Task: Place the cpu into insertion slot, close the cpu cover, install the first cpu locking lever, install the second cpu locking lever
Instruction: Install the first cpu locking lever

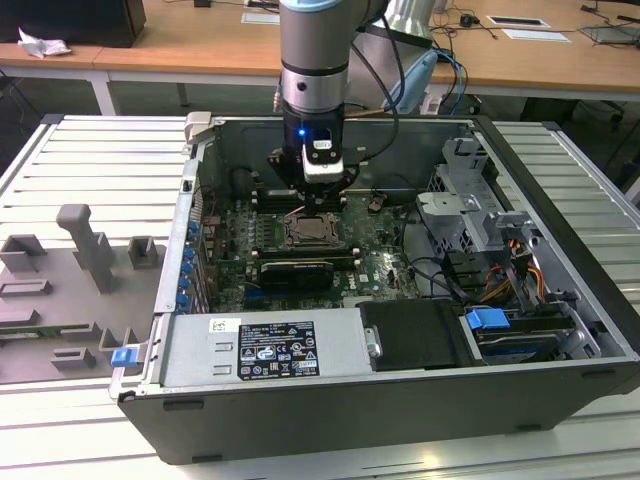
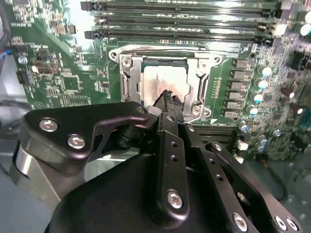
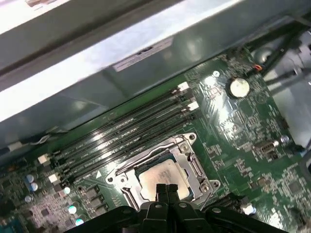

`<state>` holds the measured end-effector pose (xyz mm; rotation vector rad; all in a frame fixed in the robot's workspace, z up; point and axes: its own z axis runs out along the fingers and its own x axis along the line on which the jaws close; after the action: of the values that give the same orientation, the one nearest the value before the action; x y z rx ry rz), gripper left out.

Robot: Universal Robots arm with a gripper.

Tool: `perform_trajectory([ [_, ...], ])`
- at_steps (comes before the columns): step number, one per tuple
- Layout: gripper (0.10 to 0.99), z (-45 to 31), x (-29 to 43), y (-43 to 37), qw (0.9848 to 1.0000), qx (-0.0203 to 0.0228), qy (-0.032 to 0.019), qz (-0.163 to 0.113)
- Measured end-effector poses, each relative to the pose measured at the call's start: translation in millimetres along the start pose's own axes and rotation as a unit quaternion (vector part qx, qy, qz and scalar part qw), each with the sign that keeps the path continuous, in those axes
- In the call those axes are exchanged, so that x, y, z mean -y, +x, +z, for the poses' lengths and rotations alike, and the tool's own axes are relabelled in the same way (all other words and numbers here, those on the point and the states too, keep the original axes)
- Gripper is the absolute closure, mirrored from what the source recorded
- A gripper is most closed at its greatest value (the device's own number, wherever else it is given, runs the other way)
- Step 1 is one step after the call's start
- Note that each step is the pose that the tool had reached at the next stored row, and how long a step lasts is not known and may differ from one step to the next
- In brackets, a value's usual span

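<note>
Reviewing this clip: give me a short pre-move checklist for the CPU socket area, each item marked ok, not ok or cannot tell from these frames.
1. The cpu sits in the insertion slot: ok, its silvery top shows inside the socket in both wrist views.
2. The cpu cover is down around the chip: ok, the frame appears to lie flat.
3. Locking levers latched: cannot tell.
4. The hand is empty: ok, fingertips together with nothing between them.
5. The hand is over the socket: ok, directly above it in the exterior view.
6. Hand touching the chip: cannot tell.
</note>
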<state>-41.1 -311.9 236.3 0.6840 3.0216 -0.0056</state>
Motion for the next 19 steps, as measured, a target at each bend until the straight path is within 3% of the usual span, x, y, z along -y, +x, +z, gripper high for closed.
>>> perform_trajectory([
  [3,0.980,1.0,0.1,0.1,0.9996,-0.0002,-0.0011,-0.028],
  [8,0.980,2.0,0.0,0.1,0.9966,-0.0005,-0.0035,-0.082],
  [14,0.980,2.9,-0.1,-0.2,0.9902,-0.0009,-0.0060,-0.140],
  [15,0.980,3.2,-0.1,-0.2,0.9862,-0.0010,-0.0071,-0.165],
  [16,0.980,3.3,-0.1,-0.3,0.9838,-0.0015,-0.0091,-0.179],
  [17,0.980,3.4,-0.1,-0.2,0.9817,-0.0037,-0.0174,-0.189],
  [19,0.980,3.4,-0.2,-0.3,0.9803,-0.0076,-0.0322,-0.195],
])
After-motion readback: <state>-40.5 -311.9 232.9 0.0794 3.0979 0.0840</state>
